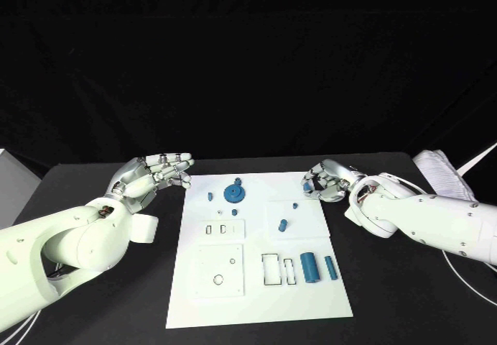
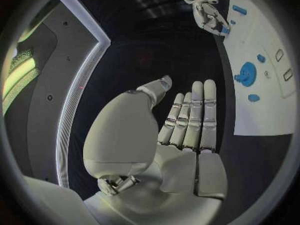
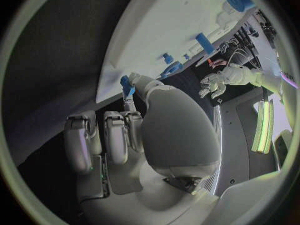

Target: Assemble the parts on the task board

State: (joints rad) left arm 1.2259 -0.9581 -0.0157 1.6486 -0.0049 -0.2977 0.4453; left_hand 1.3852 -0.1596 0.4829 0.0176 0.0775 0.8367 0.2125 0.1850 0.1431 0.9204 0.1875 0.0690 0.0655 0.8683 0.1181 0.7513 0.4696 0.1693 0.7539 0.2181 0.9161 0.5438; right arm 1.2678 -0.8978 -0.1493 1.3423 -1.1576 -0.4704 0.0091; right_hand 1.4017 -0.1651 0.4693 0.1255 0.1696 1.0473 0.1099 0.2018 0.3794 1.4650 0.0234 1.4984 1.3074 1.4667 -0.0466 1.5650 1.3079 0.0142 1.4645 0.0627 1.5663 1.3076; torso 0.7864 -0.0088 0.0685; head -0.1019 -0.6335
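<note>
The white task board (image 1: 259, 248) lies in the middle of the black table. On it are a blue gear (image 1: 235, 193), several small blue pegs such as one (image 1: 281, 226) right of centre, and two blue cylinders (image 1: 309, 267) near its right side. My right hand (image 1: 330, 182) hovers at the board's far right edge and pinches a small blue part (image 3: 127, 85) between thumb and finger. My left hand (image 1: 157, 173) is off the board's far left corner, fingers stretched out, holding nothing. In the left wrist view the gear (image 2: 248, 74) lies beside that hand (image 2: 181, 130).
Rectangular slots (image 1: 215, 229) and outlined recesses (image 1: 271, 269) mark the board. A white cloth-like object (image 1: 445, 176) with cables lies at the far right of the table. A white box (image 1: 11, 188) stands at the left edge.
</note>
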